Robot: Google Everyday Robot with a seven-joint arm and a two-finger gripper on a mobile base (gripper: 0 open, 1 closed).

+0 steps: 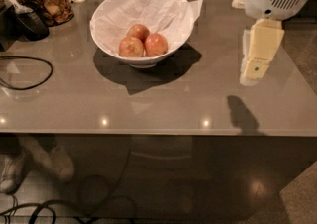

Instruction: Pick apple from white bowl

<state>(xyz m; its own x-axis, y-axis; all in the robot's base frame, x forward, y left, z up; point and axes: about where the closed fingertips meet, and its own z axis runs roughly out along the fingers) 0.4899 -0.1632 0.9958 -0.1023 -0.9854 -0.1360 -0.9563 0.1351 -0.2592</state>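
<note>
Gripper (255,71) hangs above counter (148,106), open and empty, apple (156,44) sits in bowl (105,39) well off to gripper's left

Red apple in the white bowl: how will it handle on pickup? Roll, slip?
The apple is round and smooth, so it likely rolls if nudged. It touches two other apples, which may shift. The crumpled paper under it probably gives loose footing. The hand hangs over the table, well right of the white bowl.
</note>
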